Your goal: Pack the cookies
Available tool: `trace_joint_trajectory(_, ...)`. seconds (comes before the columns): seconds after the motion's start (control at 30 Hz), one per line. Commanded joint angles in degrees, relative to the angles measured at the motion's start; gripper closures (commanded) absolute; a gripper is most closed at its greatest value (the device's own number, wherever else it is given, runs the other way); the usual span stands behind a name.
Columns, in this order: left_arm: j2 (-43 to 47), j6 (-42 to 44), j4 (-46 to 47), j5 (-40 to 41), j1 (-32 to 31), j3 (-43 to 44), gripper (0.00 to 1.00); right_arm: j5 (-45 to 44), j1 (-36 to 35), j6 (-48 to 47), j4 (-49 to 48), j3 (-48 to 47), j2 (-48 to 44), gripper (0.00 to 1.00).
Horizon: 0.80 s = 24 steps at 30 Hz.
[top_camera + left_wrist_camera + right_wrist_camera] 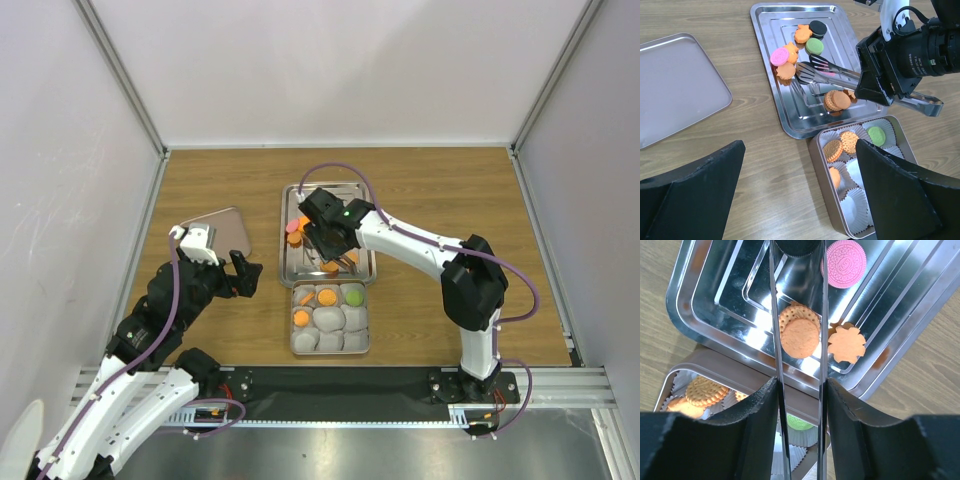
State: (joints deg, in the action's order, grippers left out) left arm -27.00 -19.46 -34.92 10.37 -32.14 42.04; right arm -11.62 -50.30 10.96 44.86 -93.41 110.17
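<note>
My right gripper (330,238) is shut on a pair of metal tongs (840,76) and holds them over the steel tray (290,268). In the right wrist view the tongs' two arms (774,315) stand apart, and a stack of round orange cookies (800,334) lies on the tray below, between them. Pink (779,56), green (814,46), black (817,28) and flower-shaped orange (802,35) cookies lie further up the tray. The cookie box (822,170) holds three orange cookies (832,150) and a green one (876,135) in paper cups. My left gripper (800,150) is open and empty, left of the box.
The box's flat lid (225,232) lies on the wooden table at the left, beside the tray. Several paper cups (860,210) in the box hold nothing. Grey walls close the table at the back and sides.
</note>
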Motion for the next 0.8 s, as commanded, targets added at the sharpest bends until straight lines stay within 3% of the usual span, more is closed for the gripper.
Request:
trace_joint_trajectory(0.0,-0.07,-0.49,0.99,0.88,-0.64,0.06,0.0,-1.13,-0.23,-0.68,0.4,-2.04,-0.92,0.58)
trace_joint_trajectory(0.77,-0.15,-0.49,0.99,0.62,-0.56,0.06,0.0,0.63,0.65,1.61,0.4,4.19,-16.29,0.59)
